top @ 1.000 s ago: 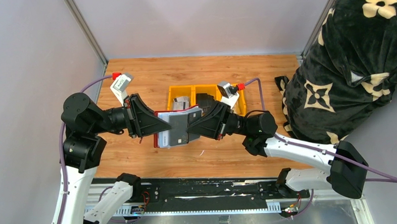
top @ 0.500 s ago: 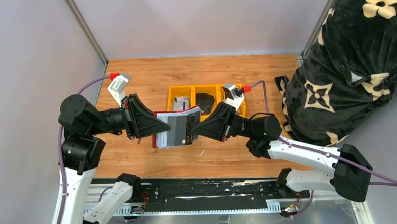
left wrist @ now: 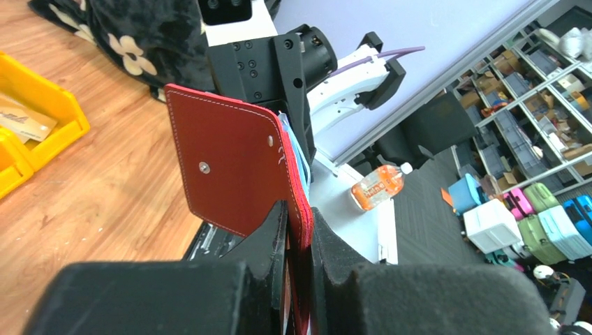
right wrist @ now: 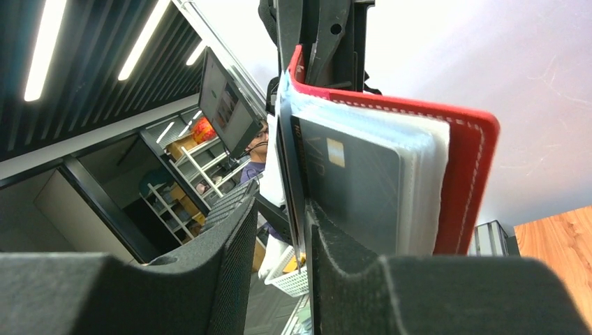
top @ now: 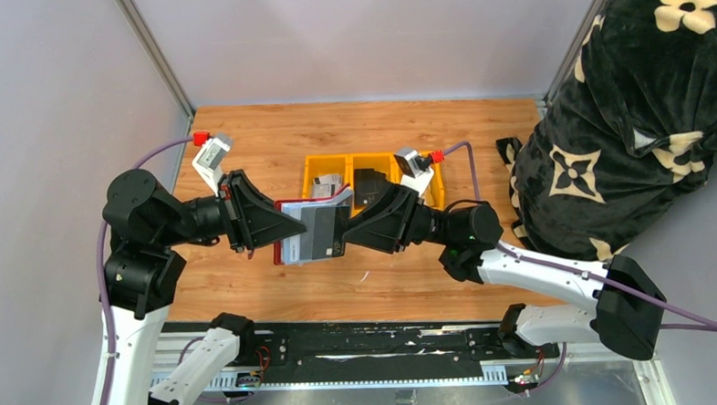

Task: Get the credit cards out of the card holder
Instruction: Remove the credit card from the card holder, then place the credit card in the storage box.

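Card holder [left wrist: 230, 171] aloft, pinched by left gripper [left wrist: 299, 223]

— What encloses the bench?
— Plain pale lilac-grey wall panels [top: 49, 106] on the left and far sides, meeting at a slanted silver aluminium corner post [top: 152, 52]. The work surface is a warm brown wood-grain tabletop [top: 270, 138], with a black metal rail [top: 370, 343] along its near edge.
— And on the right?
— A bulky black plush blanket with cream flower motifs [top: 626, 136] is heaped there, against the table's right edge.
— Anything of the wider room?
— The left wrist view shows tall open shelving crammed with boxes [left wrist: 530, 70], coloured storage cases [left wrist: 537, 223] on a dark grey floor [left wrist: 426, 209], and an orange plastic bottle [left wrist: 375, 187] lying on a white ledge [left wrist: 356, 223]. The right wrist view shows long white ceiling strip lights [right wrist: 40, 49] and a dark-framed monitor screen [right wrist: 225, 105].
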Motion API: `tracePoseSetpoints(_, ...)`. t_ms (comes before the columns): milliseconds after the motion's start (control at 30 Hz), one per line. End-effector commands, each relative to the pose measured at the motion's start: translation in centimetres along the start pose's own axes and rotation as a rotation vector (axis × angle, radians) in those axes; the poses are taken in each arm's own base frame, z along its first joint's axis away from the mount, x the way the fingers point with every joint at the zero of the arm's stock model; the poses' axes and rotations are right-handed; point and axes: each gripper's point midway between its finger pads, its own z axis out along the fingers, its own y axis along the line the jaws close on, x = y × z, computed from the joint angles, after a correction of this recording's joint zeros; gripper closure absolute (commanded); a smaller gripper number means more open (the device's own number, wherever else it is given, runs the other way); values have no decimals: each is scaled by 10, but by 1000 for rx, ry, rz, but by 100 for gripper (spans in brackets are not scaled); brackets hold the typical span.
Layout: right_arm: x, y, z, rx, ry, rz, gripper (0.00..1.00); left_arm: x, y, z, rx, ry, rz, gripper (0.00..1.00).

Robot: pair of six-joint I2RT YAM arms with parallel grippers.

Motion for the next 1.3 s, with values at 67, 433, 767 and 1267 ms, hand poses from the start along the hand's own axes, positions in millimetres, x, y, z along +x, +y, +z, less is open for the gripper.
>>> tracePoseSetpoints(67,-8,19,9,-67,8,-48,72,0,6,-2,-49,2,44,100)
tracePoseSetpoints(433,-7,8,-16,51,-4,-89,100,-6,-7,-4,-23,-9,79,100)
tracePoseSetpoints(767,-46,-15,-77,362,-23,-216,100,-7,-21,-6,21,-3,113,100)
tracePoseSetpoints(1267,-82,-173,-169,999,59,-118,100,-11,-34,-7,72,-9,146,100)
